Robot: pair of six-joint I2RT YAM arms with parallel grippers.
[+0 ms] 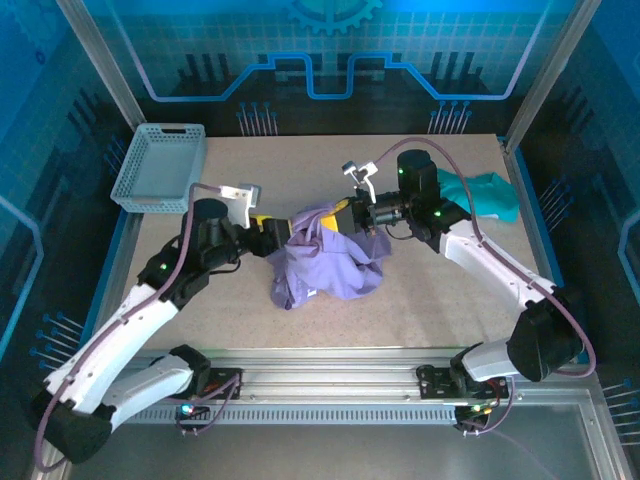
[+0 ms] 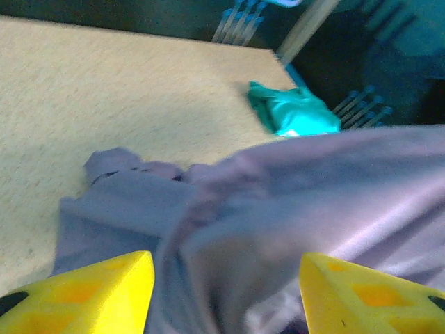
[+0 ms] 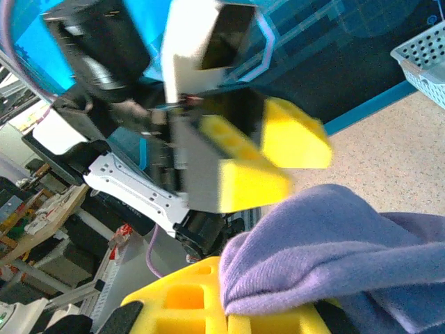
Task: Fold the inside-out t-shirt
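1. The table is carrying everything, and the shirt is sitting near its middle, between the two arms.
2. The shirt is lying as a crumpled purple heap. Its top is being lifted into a peak between the two grippers, and the rest is spreading down onto the table toward the near edge.
3. The heap is running roughly from that far peak to a near-left corner, which makes a loose long axis. Collar and hem are bunched up, so I cannot tell which way the shirt is pointing.
4. The basket is standing at the far left corner, well apart from the shirt.
5. A teal garment is lying at the far right, behind the right arm.
6. The right gripper is clenching the peak from the right, and in its wrist view a fold of cloth is draping over its lower finger.
7. The left gripper is facing it from the left with its fingers standing apart, released. The cloth is passing between them.
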